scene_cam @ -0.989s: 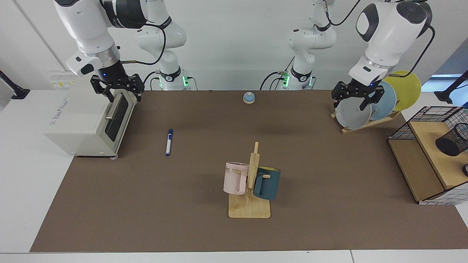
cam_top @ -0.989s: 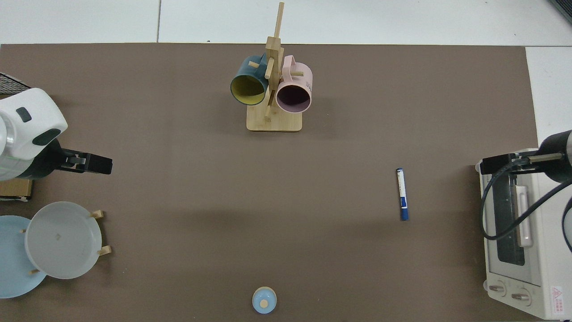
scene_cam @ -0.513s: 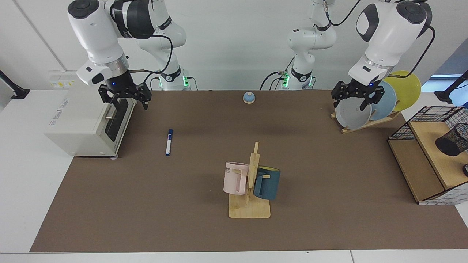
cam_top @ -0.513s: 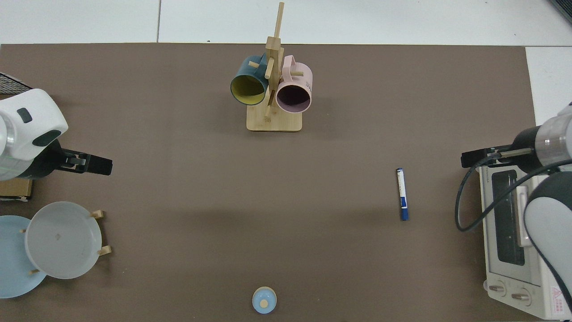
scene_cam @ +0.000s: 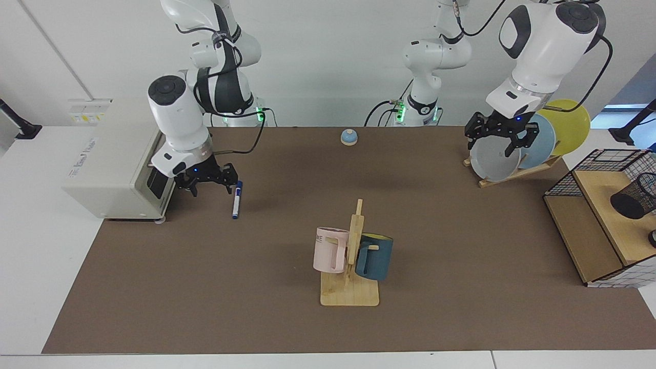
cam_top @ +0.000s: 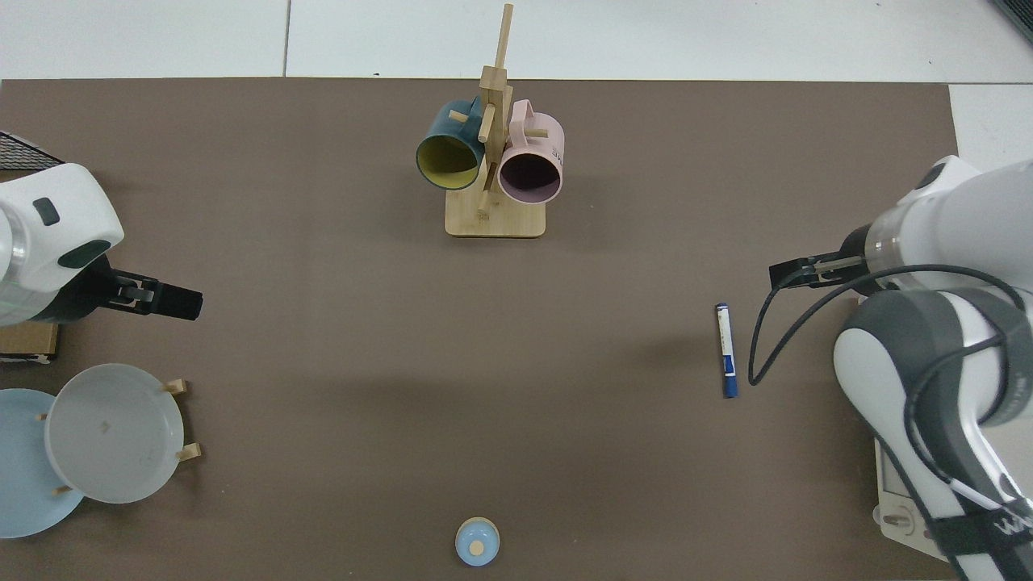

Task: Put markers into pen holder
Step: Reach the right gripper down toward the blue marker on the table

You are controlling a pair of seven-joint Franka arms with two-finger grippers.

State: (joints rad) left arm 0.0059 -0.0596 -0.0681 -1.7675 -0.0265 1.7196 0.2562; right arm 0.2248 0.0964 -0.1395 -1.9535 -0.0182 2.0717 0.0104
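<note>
The marker (scene_cam: 236,199) is the thing to move: a slim pen with a white barrel, a dark blue cap at one end and a blue tip at the other, lying flat and alone on the brown mat (scene_cam: 461,246) between the toaster oven (scene_cam: 118,169) and the wooden mug stand (scene_cam: 351,277). It looks light and rigid, a smooth round plastic barrel that would likely roll or skid if nudged from the side, so the safest hold is probably across the middle of the white barrel, fingers closing square to its length and low to the mat. The right gripper (scene_cam: 207,179) is still well above the table, short of the marker, with its fingers spread apart and nothing between them; in the top view the same right gripper (cam_top: 795,273) sits near the marker (cam_top: 726,350) but not yet over it. The pen holder (scene_cam: 634,195), a small black mesh cup, stands upright on the wooden shelf (scene_cam: 610,220) inside the wire basket, well apart from the marker across the table, so dropping the pen in may need an entry from above. The left gripper (scene_cam: 501,134) waits in front of the plates in the rack (scene_cam: 512,171), fingers apart and empty; it shows in the top view too (cam_top: 165,302)
</note>
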